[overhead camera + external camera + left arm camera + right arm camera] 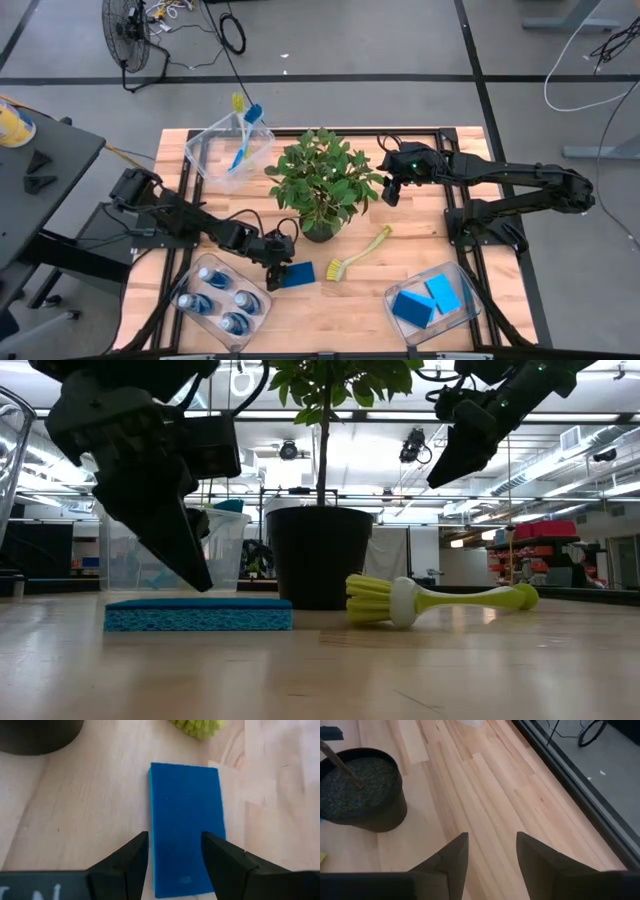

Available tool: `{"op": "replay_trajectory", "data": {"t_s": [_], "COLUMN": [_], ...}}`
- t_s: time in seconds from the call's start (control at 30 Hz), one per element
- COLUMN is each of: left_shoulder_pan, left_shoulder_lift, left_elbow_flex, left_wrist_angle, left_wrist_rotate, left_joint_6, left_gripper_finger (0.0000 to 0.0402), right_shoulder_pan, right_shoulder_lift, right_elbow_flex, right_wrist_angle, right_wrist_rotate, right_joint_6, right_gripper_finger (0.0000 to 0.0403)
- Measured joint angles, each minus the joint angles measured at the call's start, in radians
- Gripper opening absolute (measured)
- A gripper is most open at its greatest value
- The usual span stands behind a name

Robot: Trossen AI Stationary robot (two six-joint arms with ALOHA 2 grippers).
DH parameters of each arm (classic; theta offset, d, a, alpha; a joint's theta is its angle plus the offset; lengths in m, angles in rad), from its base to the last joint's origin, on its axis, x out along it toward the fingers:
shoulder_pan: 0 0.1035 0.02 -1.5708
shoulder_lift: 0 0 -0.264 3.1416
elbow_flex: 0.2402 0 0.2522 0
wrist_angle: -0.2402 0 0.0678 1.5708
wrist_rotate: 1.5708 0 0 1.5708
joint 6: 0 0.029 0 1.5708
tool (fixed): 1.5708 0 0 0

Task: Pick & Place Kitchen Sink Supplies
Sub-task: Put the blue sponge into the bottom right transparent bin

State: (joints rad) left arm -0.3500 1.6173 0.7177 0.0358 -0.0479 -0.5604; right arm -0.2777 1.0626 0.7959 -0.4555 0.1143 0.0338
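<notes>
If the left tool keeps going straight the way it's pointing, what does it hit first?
Most likely the flat blue sponge lying on the table. The left tool points down at it, fingers open to either side of the sponge's near end, though the gap above it is hard to judge.

This looks like a robotics lab or workshop rather than a home kitchen. Beyond the raised jaws, the low view shows long ceiling strip lights [560, 475], open shelving and what may be red storage racks [545, 532]. Around the butcher-block table [380, 290] lie a grey concrete floor [350, 40], loose cables [232, 32] and a standing fan [127, 30].
</notes>
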Motion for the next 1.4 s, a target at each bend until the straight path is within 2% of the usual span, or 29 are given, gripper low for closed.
{"op": "replay_trajectory", "data": {"t_s": [0.17,0.5,1.1,1.3,1.4], "left_shoulder_pan": [0.000,0.002,0.011,0.033,0.045], "left_shoulder_lift": [0.024,0.064,0.064,0.066,0.066], "left_elbow_flex": [-0.001,0.000,0.002,0.050,0.091], "left_wrist_angle": [-0.005,0.015,0.016,0.008,-0.058], "left_wrist_rotate": [-0.004,0.066,0.134,0.188,0.203], "left_joint_6": [0.004,-0.003,-0.005,0.029,0.056], "left_gripper_finger": [0.0186,0.0178,0.0010,0.0004,0.0003], "right_shoulder_pan": [0.000,0.000,0.000,0.000,0.000], "right_shoulder_lift": [0.000,0.000,0.000,0.000,0.000], "right_elbow_flex": [0.000,0.000,0.000,0.000,0.000], "right_wrist_angle": [-0.001,0.000,0.000,0.000,0.000], "right_wrist_rotate": [0.000,0.000,0.000,0.000,0.000], "right_joint_6": [0.000,-0.015,-0.026,-0.026,-0.034], "right_gripper_finger": [0.0167,0.0167,0.0167,0.0167,0.0167]}}
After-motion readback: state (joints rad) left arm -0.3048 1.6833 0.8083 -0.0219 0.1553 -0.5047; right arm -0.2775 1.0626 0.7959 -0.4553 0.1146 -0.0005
